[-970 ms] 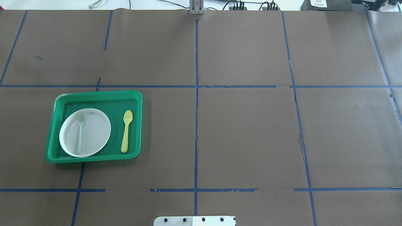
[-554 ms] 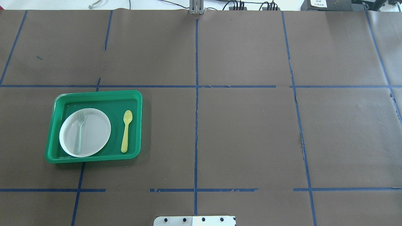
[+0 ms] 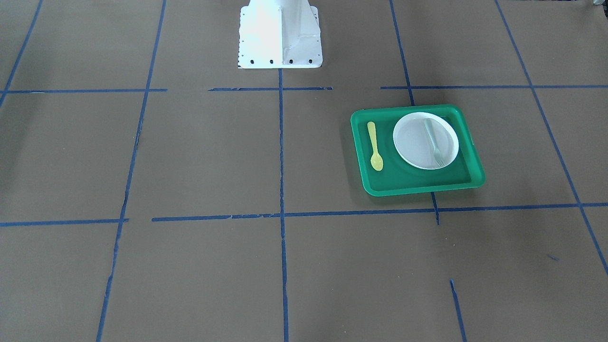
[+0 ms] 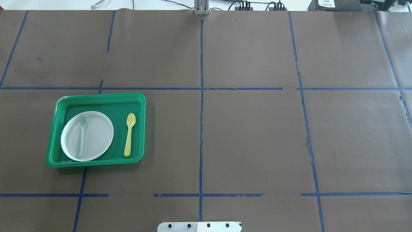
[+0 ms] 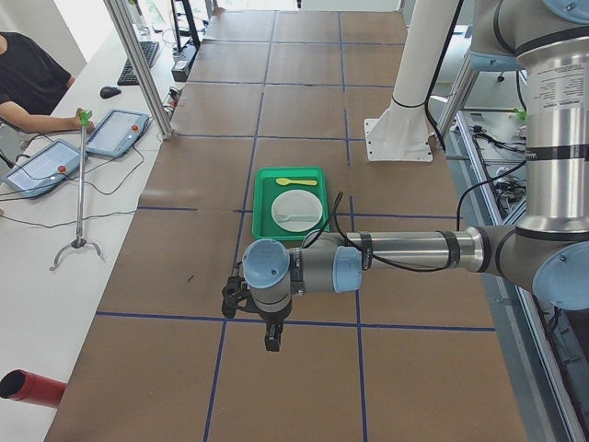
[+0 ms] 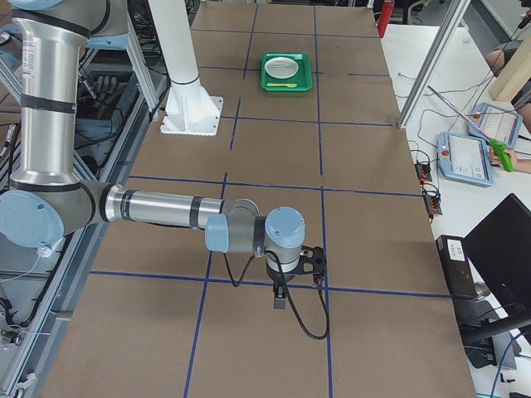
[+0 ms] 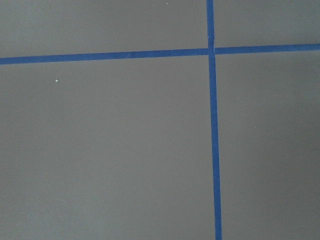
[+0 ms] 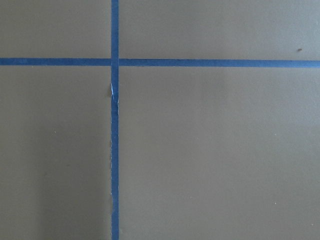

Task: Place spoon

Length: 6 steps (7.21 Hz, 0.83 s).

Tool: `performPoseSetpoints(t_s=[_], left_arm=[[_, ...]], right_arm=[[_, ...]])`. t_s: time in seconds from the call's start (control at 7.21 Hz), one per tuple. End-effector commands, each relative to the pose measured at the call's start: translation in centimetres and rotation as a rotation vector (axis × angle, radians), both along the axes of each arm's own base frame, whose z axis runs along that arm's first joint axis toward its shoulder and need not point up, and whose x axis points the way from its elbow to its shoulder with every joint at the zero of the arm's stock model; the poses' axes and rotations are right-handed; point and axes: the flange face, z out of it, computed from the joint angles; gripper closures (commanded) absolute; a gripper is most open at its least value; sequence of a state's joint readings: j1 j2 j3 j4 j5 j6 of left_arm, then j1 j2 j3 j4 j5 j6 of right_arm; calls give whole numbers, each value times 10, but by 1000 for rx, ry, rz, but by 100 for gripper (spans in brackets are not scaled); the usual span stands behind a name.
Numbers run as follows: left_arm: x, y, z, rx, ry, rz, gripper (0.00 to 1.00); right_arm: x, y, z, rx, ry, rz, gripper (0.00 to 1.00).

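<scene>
The left gripper (image 5: 271, 339) and right gripper (image 6: 280, 300) hang over the brown paper table (image 5: 166, 258); their claw width cannot be told. Farther off, seen from overhead, the small yellow plastic spoon (image 4: 129, 135) lies in the green plastic tray (image 4: 96, 95), three o'clock of the round white plate (image 4: 98, 133).

The surface (image 4: 251, 135) is dull brown paper, ruled into large squares by dark blue tape lines (image 4: 201, 129), ragged and chipped in spots. The tray (image 4: 99, 97) is bright green, one plain colour all over, with a glossy sheen. Inside the tray, the plate (image 4: 98, 135) is plain white, and the fork (image 4: 80, 138) on it is a pale, half-clear grey-green. The spoon (image 4: 131, 120), also inside the tray, is soft yellow. Beyond the tray's spoon side, the robot's base (image 3: 280, 38) is glossy white. The left arm (image 5: 405, 249) and right arm (image 6: 158, 207) are silver-grey, with pale blue at the joints.
</scene>
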<state>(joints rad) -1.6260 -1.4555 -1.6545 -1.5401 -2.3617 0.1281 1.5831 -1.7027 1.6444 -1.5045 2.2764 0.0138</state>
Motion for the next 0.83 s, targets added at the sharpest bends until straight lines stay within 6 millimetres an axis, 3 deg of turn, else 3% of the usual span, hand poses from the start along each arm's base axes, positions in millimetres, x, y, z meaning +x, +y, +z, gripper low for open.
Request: performPoseSetpoints(t_s=[0.0,0.69], left_arm=[[0,0,-2,3,-1,0,0],[-1,-4,-5,10,-2,-3,0]], right_arm=[[0,0,0,0,0,0,0],[0,0,0,0,0,0,0]])
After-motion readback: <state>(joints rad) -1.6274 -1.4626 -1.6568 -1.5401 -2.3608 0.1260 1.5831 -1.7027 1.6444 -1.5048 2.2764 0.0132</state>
